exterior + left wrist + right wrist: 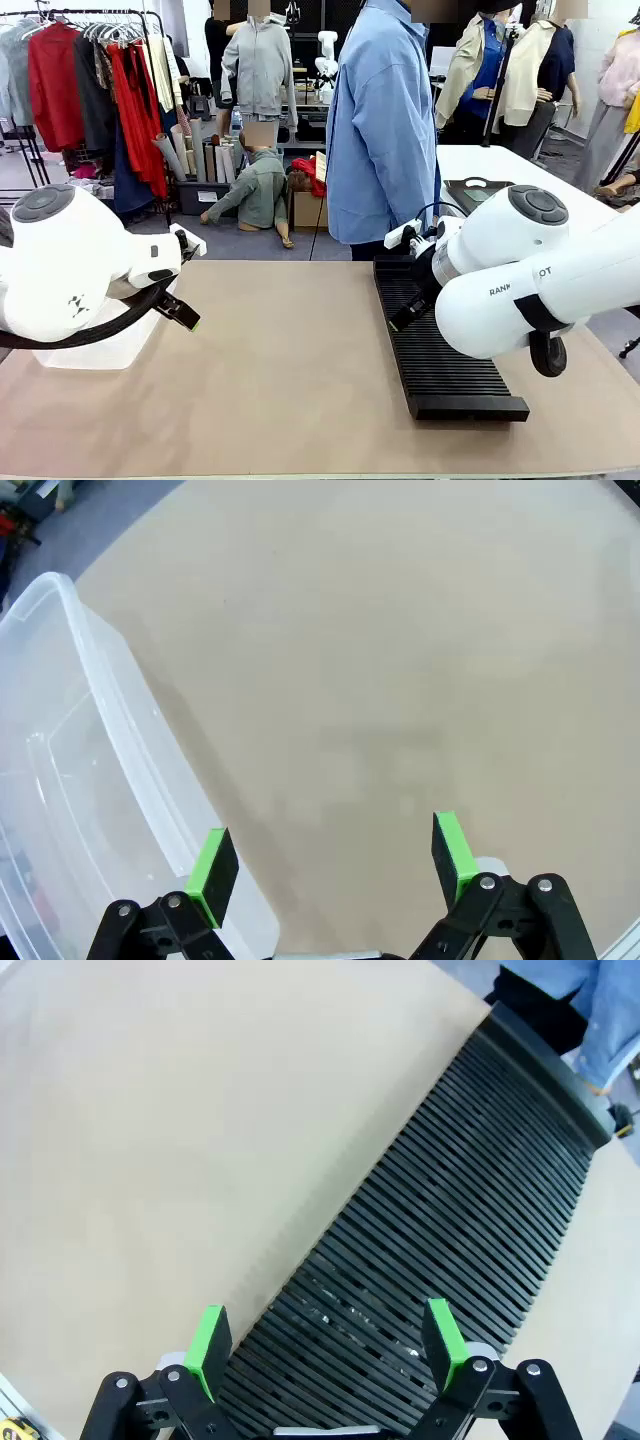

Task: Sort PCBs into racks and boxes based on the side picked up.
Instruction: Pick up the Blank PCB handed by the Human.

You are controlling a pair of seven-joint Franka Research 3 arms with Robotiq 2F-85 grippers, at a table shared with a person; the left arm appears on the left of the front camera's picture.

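Smooth matte tan bench [290, 380] carries the long black rack [440, 350], ribbed with narrow parallel slots. Well left of the rack sits a clear, round-cornered plastic tub [60, 780]. Right pincer [325, 1345] hangs released over the rack's slots; left pincer [335, 870], also released, is well left of the rack.

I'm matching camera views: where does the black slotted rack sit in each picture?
Front view: rack right of centre, lengthwise toward the far side.
Right wrist view: rack slants from bottom centre to upper right.
Left wrist view: clear tub at left.
Shared landmark: tan tabletop.
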